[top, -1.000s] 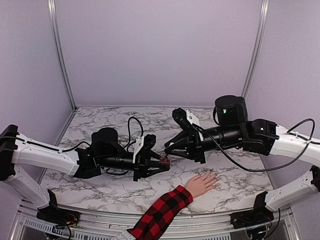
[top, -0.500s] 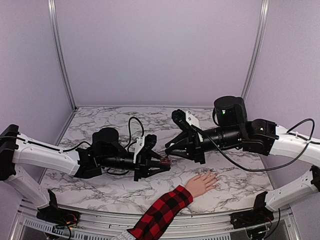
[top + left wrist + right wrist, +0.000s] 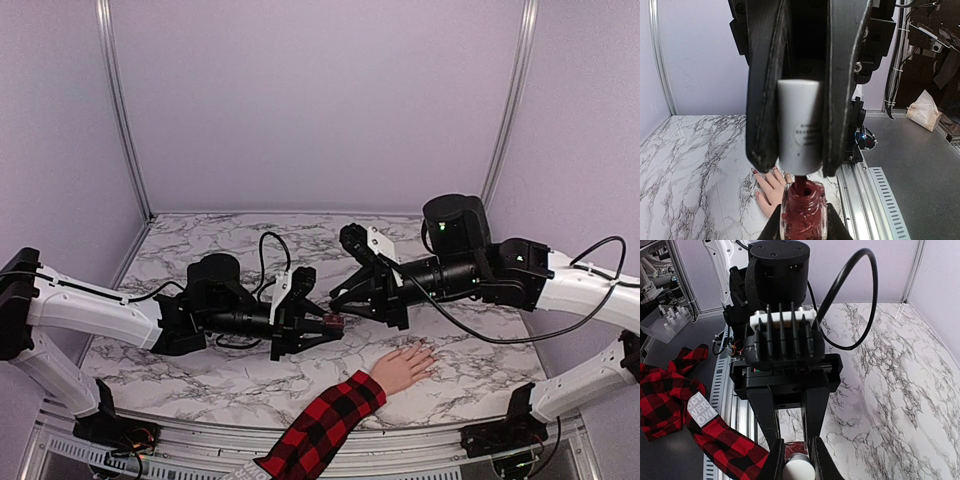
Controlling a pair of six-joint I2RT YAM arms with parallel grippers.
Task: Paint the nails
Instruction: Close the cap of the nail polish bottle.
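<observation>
My left gripper (image 3: 322, 325) is shut on a small dark-red polish bottle (image 3: 335, 323), held well above the marble table. My right gripper (image 3: 340, 305) meets it and is shut on the white cap (image 3: 799, 125). The cap is off the neck, and its red brush stem (image 3: 801, 182) still dips into the open bottle (image 3: 804, 212). The right wrist view shows the cap (image 3: 797, 469) between my fingers, with the bottle (image 3: 796, 446) behind it. The pale hand (image 3: 403, 367) lies flat, near and right of both grippers. Its nails (image 3: 754, 171) are tiny and look reddish.
The red-and-black plaid sleeve (image 3: 325, 425) runs from the hand to the table's front edge. A metal rail (image 3: 875, 200) borders the table. Lilac walls close in the back and sides. Both arms (image 3: 480, 270) meet over the table's middle.
The right arm has shifted slightly left and the left gripper slightly right with the bottle. Both grips are unchanged, and the hand has not moved.
</observation>
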